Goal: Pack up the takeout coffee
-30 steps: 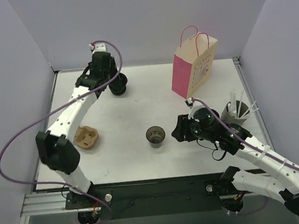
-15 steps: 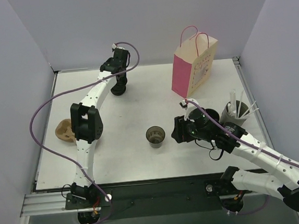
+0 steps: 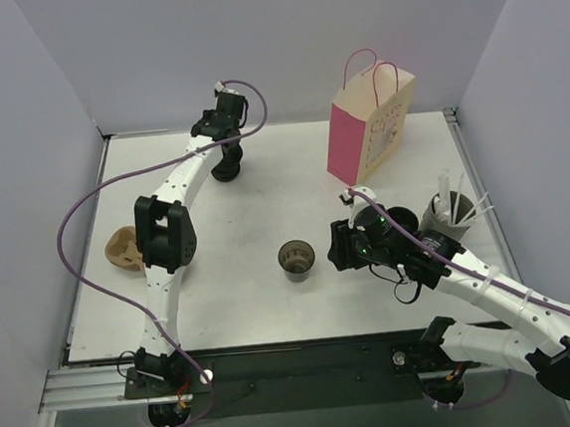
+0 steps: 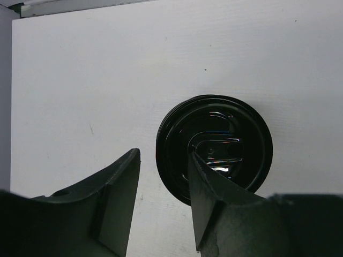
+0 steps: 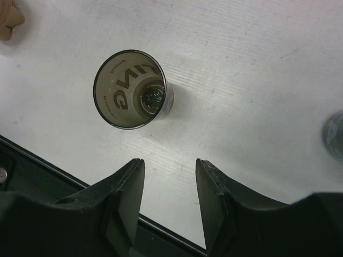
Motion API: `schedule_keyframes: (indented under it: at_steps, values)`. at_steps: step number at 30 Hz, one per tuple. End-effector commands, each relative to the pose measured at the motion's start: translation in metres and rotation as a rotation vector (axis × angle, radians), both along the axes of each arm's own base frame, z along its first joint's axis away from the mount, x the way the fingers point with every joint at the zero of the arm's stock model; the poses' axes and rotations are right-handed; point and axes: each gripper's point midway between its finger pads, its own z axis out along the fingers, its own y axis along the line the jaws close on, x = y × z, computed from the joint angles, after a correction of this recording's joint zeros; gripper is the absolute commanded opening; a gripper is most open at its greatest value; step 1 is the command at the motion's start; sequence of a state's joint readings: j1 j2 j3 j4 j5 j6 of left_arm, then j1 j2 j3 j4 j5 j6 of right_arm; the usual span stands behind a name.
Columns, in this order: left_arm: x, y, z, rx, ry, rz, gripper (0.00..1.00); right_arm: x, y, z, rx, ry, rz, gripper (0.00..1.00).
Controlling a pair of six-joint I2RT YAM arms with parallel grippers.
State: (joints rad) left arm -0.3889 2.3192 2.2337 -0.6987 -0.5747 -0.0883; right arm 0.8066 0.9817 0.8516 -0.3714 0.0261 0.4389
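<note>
A small dark disposable cup (image 3: 296, 259) stands open, with no lid, at the table's middle; it also shows in the right wrist view (image 5: 130, 88). No lidded black cup shows clearly. My right gripper (image 3: 336, 247) is open and empty just right of this cup, and the cup lies beyond its fingertips in the right wrist view (image 5: 170, 163). My left gripper (image 3: 225, 157) is open at the back, right above the short ribbed black stack (image 4: 214, 147). Its right finger (image 4: 206, 182) overlaps the stack's left part and its left finger is over bare table. The pink paper bag (image 3: 367, 126) stands upright at the back right.
A taller grey cup with white sticks (image 3: 448, 214) stands right of my right wrist. A brown moulded piece (image 3: 120, 250) lies at the left, near the table edge. The table's near edge (image 5: 64, 171) runs just under my right gripper.
My left arm has swung its gripper right, over the black stack. The brown piece has not moved. My right gripper has hardly shifted.
</note>
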Motion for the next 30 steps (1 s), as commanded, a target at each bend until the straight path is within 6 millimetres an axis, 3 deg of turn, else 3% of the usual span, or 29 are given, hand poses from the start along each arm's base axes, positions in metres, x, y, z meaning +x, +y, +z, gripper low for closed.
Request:
schedule_keyframes:
  at_steps: [1,24,30]
  values:
    - [0.008,0.004,0.019,0.013,-0.058,0.005,0.5,0.007,0.0,0.014,-0.004,-0.046,-0.011,0.43]
    - [0.005,0.01,-0.004,0.048,-0.024,0.014,0.39,0.009,-0.007,0.02,-0.006,-0.082,-0.032,0.43]
    - [0.003,0.01,0.004,0.046,-0.042,0.009,0.27,0.01,-0.008,0.019,-0.014,-0.084,-0.034,0.42]
